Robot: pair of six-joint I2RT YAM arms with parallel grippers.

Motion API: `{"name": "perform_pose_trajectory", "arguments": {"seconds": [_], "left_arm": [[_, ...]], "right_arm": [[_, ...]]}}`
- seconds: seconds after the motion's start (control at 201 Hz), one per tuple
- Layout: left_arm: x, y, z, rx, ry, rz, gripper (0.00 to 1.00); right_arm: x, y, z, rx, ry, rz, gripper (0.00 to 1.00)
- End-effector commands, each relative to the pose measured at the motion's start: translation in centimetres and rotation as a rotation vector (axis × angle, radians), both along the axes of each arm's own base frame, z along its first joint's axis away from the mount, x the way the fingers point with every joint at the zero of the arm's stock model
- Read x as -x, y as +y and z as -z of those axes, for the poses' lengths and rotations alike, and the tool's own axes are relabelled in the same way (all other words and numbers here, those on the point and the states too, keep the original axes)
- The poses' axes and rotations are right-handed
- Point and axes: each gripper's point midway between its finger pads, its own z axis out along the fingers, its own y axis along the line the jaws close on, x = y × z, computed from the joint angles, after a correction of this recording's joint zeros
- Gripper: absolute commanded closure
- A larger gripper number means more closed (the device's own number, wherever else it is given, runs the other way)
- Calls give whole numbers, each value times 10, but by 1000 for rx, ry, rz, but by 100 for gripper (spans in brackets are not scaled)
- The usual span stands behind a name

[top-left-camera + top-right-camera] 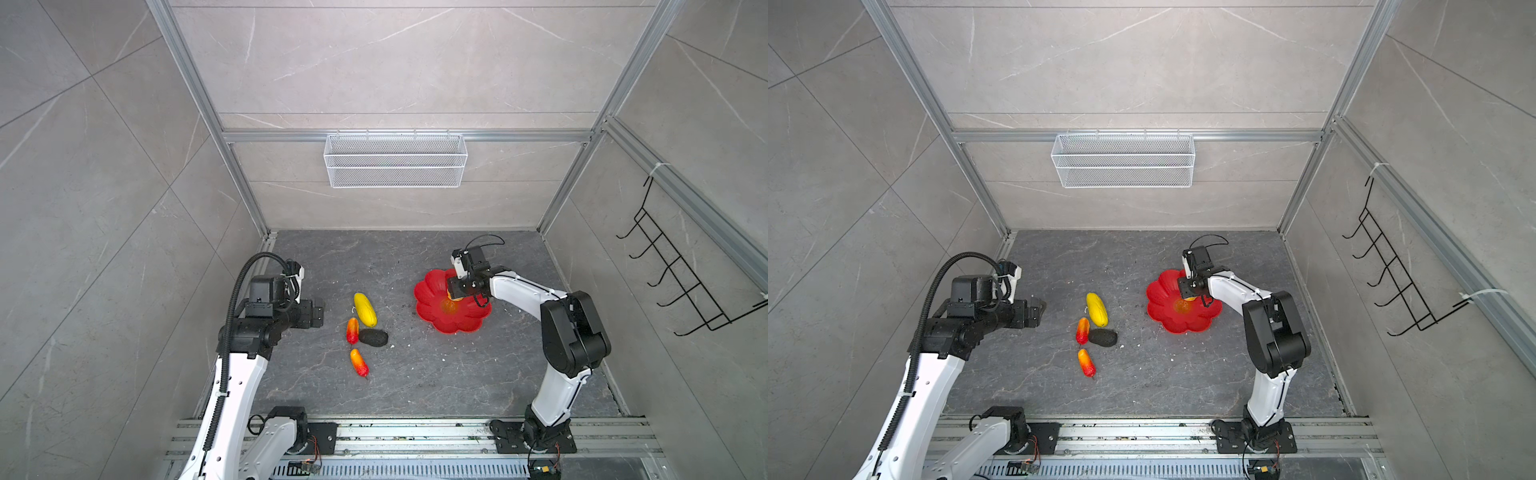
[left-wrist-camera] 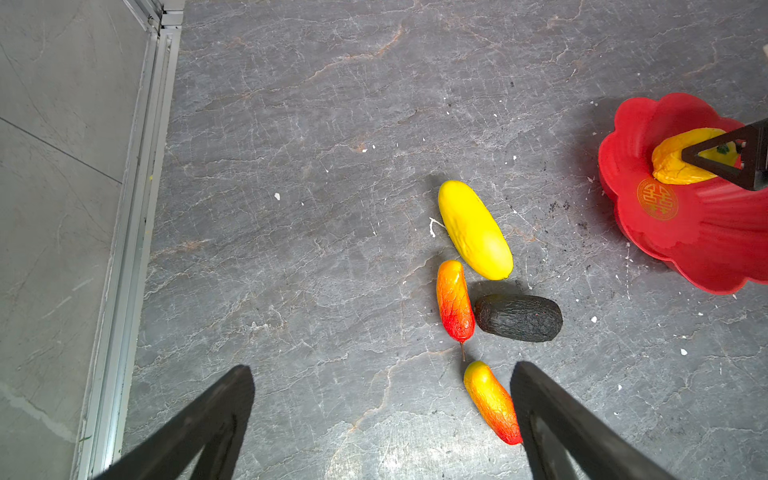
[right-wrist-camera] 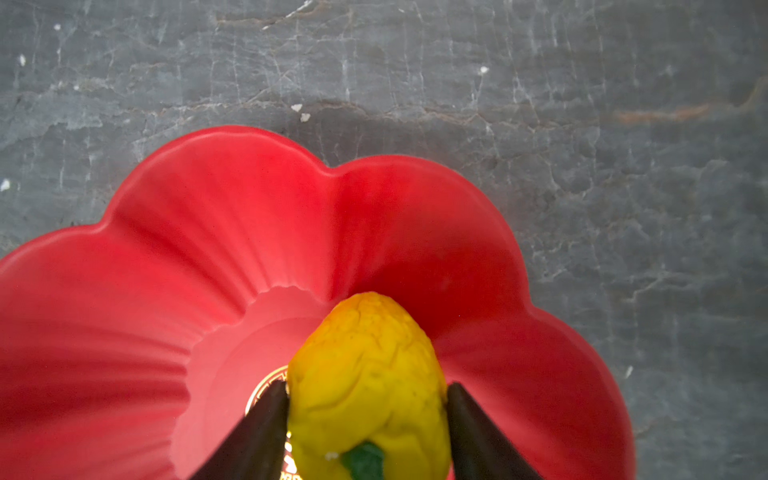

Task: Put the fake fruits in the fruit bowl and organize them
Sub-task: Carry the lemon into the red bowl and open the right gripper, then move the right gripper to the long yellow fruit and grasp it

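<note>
The right gripper's [image 3: 369, 386] jaws flanked the round yellow fruit [image 3: 365, 345] inside the red fruit bowl [image 3: 232, 199], clamped or loose impossible to tell, its long axis pointing ahead of them, while the left gripper [image 2: 381, 365], jaws spread wide, hovered nearer the long yellow fruit [image 2: 473, 228] and three more on the tabletop [image 2: 332, 166].

a white wire mesh basket [image 1: 395, 162] hangs on the back wall [image 1: 395, 62], well beyond the right hand [image 1: 455, 295]. a black hook rack [image 1: 681, 282] hangs well off to that hand's right. pale crumbs [image 3: 296, 107] dot the grey surface [image 1: 415, 374] beneath.
</note>
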Motion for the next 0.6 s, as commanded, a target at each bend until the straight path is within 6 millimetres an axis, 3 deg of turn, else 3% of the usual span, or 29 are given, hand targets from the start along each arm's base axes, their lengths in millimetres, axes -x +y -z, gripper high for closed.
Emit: {"name": "perform_pose_trajectory", "arguments": {"seconds": [0.0,0.254,0.339,0.413,0.592], "left_arm": [[-5,-4,-5,11,-30,26,0],[-5,-4,-7,16,-32,26,0],[-5,-4,-7,17,-35,27,0],[-4,-5,-7,20,-32,28,0],[-3,-3,-7,20,-33,21,0]], "right_arm": [[-3,1,-13,2,-3,-17,31],[16,12,-98,-59,-116,-69,1],[31,26,-119,-65,-140,-113,0],[48,54,-127,-92,-150,-164,0],[88,155,-119,-190,-144,-308,0]]}}
